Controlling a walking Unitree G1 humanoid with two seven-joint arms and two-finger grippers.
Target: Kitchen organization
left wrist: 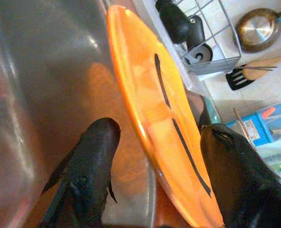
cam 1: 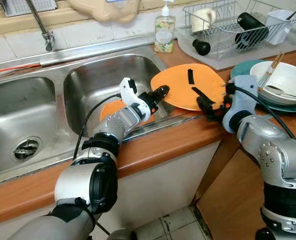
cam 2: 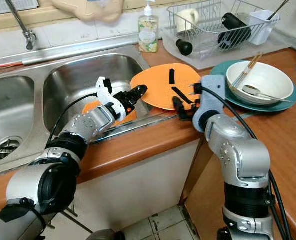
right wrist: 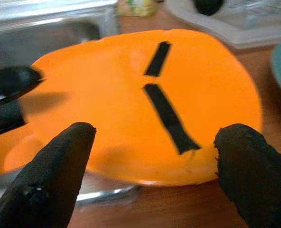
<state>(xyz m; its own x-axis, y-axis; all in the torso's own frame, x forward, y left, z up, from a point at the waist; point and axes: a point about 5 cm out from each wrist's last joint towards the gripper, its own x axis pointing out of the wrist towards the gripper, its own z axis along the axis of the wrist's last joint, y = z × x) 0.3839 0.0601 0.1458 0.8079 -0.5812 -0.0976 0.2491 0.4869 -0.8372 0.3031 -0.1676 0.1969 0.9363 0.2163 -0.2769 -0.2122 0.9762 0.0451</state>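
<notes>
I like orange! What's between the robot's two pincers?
The orange plate, seen in both eye views. The left pincer is at its sink-side edge, the right pincer at its counter-side edge.

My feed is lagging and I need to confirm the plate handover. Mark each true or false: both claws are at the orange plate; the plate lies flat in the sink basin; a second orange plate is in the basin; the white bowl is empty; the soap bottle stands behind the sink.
1. True: left claw and right claw flank the orange plate.
2. False: it rests across the sink edge and counter.
3. True: second orange plate.
4. False: the white bowl holds chopsticks.
5. True: soap bottle.
</notes>
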